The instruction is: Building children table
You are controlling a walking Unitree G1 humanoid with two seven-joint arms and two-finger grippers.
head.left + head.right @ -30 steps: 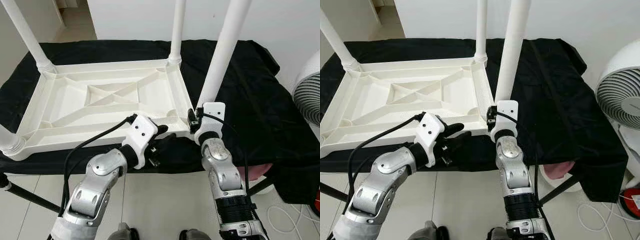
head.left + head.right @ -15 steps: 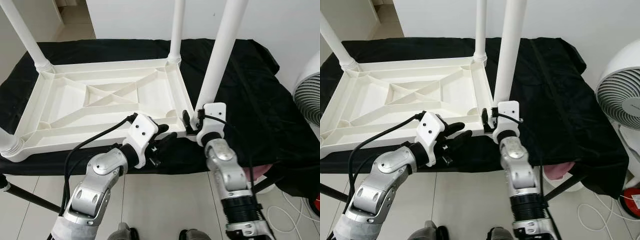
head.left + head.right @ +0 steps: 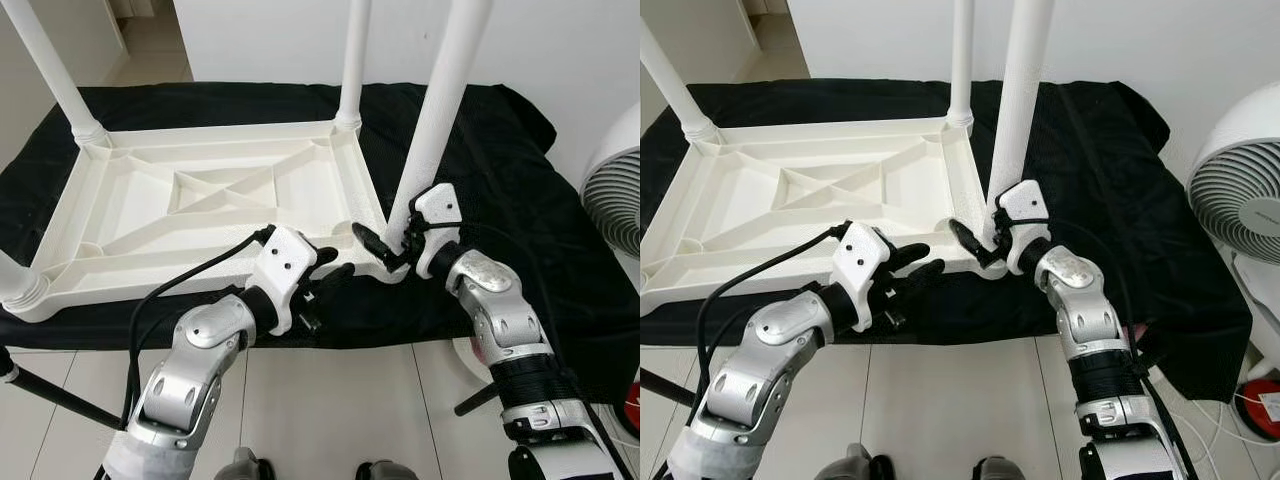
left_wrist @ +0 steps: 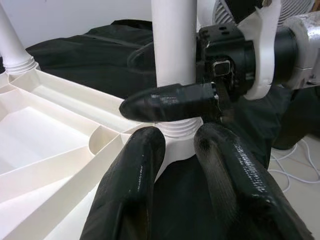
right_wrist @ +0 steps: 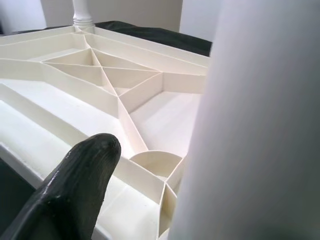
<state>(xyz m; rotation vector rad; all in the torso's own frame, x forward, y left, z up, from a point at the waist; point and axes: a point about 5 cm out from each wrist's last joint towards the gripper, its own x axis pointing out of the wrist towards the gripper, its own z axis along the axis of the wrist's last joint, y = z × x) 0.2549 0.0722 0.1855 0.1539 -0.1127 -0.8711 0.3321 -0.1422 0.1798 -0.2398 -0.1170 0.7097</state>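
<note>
The white plastic children's table top (image 3: 210, 205) lies upside down on the black-draped desk (image 3: 500, 190), legs standing up. The step in hand looks like seating the near-right white tubular leg (image 3: 435, 120) in its corner socket. The right gripper (image 3: 985, 245) is at the leg's base, fingers (image 4: 165, 106) open around it. The left gripper (image 3: 325, 280) hovers just beside the corner, fingers narrowly parted, holding nothing. Next, the leg likely needs twisting or pressing down firmly.

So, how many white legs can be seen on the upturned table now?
4: far-left corner, far-right corner, near-right corner at the right gripper, and a stub at the near-left corner.
</note>
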